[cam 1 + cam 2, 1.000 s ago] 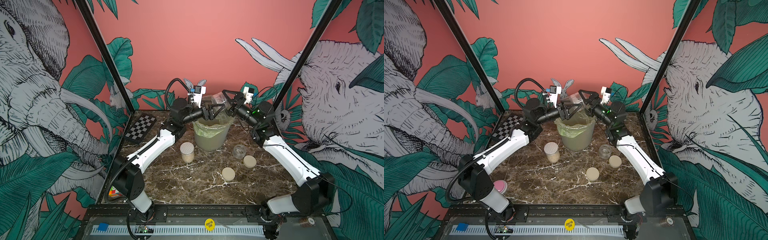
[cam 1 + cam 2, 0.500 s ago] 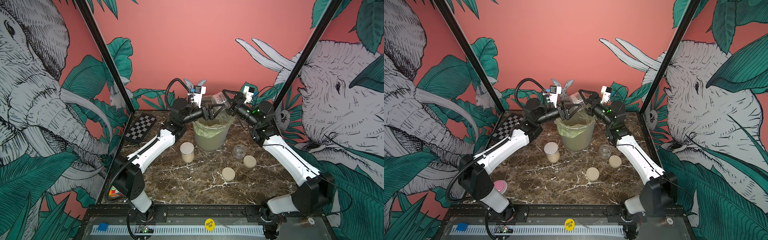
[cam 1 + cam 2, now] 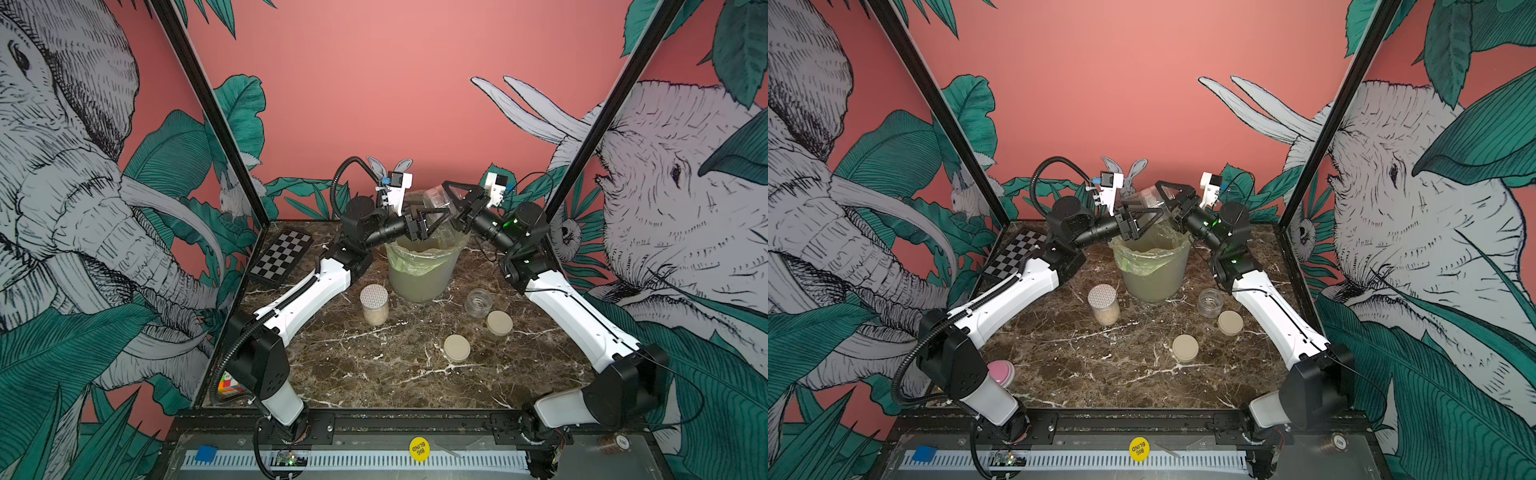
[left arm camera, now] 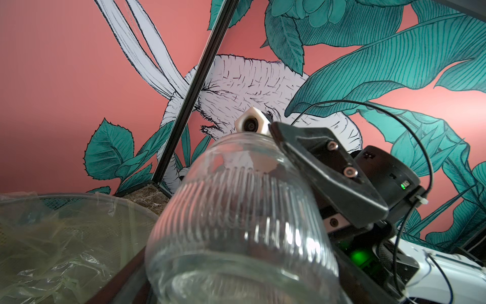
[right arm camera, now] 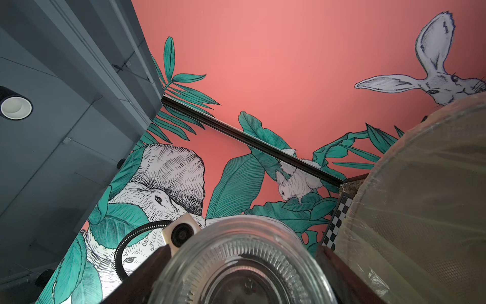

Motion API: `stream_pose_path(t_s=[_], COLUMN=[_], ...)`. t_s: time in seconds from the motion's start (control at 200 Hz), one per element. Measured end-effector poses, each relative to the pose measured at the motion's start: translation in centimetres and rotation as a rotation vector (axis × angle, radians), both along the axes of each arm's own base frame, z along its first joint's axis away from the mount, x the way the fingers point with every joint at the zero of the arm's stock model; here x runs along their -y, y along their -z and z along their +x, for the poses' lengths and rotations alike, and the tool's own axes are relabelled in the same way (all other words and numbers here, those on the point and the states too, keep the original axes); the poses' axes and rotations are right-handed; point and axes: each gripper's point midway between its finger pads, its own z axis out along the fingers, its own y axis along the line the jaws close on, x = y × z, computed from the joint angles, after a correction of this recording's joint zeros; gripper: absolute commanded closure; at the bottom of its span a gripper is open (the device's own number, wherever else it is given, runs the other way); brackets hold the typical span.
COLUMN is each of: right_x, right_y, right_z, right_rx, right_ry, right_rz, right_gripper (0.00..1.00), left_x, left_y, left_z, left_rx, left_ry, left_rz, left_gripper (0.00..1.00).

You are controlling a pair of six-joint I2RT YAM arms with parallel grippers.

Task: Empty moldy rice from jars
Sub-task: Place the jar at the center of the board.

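Observation:
A clear ribbed jar (image 3: 436, 198) (image 3: 1148, 198) hangs tilted above the bin (image 3: 419, 274), lidless, with no rice showing inside. My left gripper (image 3: 441, 216) (image 4: 242, 276) is shut on it from one side. My right gripper (image 3: 442, 195) (image 5: 242, 276) is shut on it from the other side, fingers (image 5: 334, 265) against the glass. A taller jar (image 3: 374, 305) with a white dotted lid stands left of the bin, moldy rice (image 3: 375, 318) in its lower part. A squat open jar (image 3: 478, 302) stands empty to the right, near two beige lids (image 3: 499, 322) (image 3: 456, 348).
The bin's green-tinted bag (image 4: 52, 237) gapes right under the held jar. A checkerboard (image 3: 282, 257) lies at the back left, a pink disc (image 3: 1000, 372) and a colourful cube (image 3: 230, 384) at the front left. Black cage posts (image 3: 208, 112) flank the table.
The right gripper's fingers have closed in onto the jar. Both arms and the jar stay in place over the bin.

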Motion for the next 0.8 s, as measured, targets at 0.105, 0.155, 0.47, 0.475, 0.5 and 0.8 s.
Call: stream_pose_path(t_s=[0.105, 0.155, 0.47, 0.475, 0.5, 0.8], right_x=[0.0, 0.0, 0.5, 0.5, 0.5, 0.7], right_y=[0.0, 0.0, 0.6, 0.6, 0.5, -0.4], right_z=[0.0, 0.0, -0.1, -0.1, -0.1, -0.5], right_rx=[0.001, 0.001, 0.022, 0.022, 0.027, 0.064], right_ry=[0.001, 0.002, 0.047, 0.048, 0.053, 0.080], right_rz=[-0.002, -0.003, -0.090, -0.093, -0.103, -0.185], right_gripper=[0.33, 0.40, 0.66, 0.67, 0.67, 0.72], left_x=[0.0, 0.1, 0.5, 0.5, 0.5, 0.3], left_y=[0.0, 0.1, 1.0, 1.0, 1.0, 0.6], left_z=[0.0, 0.0, -0.3, -0.3, -0.3, -0.7], left_rx=[-0.001, -0.001, -0.028, -0.028, -0.027, 0.002], left_ry=[0.000, 0.001, 0.014, 0.014, 0.015, 0.017], left_rz=[0.000, 0.001, 0.032, 0.032, 0.032, 0.038], left_gripper=[1.00, 1.00, 0.57, 0.57, 0.54, 0.00])
